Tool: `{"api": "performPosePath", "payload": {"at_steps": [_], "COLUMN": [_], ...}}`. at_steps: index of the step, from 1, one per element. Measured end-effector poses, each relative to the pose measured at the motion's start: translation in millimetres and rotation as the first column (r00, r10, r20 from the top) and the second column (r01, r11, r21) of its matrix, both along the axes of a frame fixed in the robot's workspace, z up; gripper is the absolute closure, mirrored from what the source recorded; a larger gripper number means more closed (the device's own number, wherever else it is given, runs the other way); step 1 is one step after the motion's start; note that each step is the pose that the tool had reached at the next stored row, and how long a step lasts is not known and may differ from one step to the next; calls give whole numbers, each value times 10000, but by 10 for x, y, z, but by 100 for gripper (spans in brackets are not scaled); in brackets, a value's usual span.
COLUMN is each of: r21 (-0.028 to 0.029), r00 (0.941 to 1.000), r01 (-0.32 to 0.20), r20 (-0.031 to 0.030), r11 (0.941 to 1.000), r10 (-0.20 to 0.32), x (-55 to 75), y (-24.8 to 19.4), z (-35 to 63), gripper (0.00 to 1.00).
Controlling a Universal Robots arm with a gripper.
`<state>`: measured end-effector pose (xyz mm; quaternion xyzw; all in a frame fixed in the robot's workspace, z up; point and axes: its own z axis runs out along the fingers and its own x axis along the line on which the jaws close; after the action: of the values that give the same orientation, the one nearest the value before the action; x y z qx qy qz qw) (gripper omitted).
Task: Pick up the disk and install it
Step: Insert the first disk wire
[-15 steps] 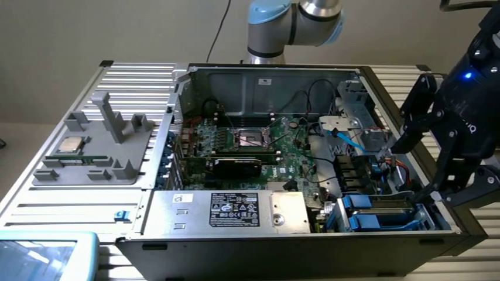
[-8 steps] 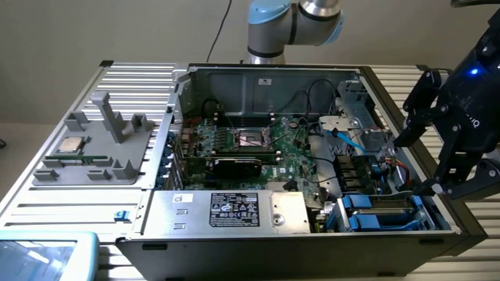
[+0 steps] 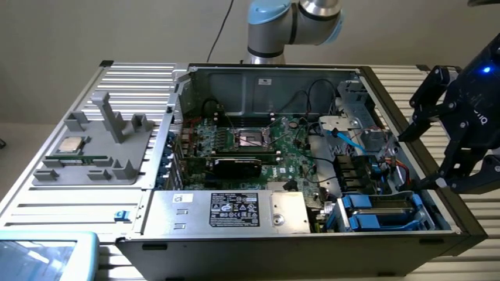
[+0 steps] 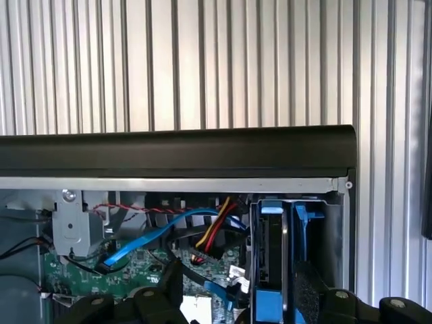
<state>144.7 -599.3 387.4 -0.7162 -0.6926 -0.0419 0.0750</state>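
A ribbed aluminium tabletop (image 3: 47, 205) spans the scene under soft, even light; behind it lies a plain beige surface (image 3: 93, 29).

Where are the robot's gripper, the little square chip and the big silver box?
gripper (image 3: 414, 162): exterior view, midway between its fingertips.
chip (image 3: 72, 144): exterior view, middle of its top.
silver box (image 3: 175, 212): exterior view, bare metal beside its label.
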Motion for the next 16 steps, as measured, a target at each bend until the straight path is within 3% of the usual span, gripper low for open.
{"api": "performPosePath", "payload": {"at_steps": [3, 16], "r21": [96, 99], "r00": [10000, 10000], "r01": [0, 2], "r20": [-44, -55], "r11": [10000, 10000], "r10": [1, -1], "x": [45, 63], "y": [1, 2], "z": [-18, -19], "gripper": [25, 25]}}
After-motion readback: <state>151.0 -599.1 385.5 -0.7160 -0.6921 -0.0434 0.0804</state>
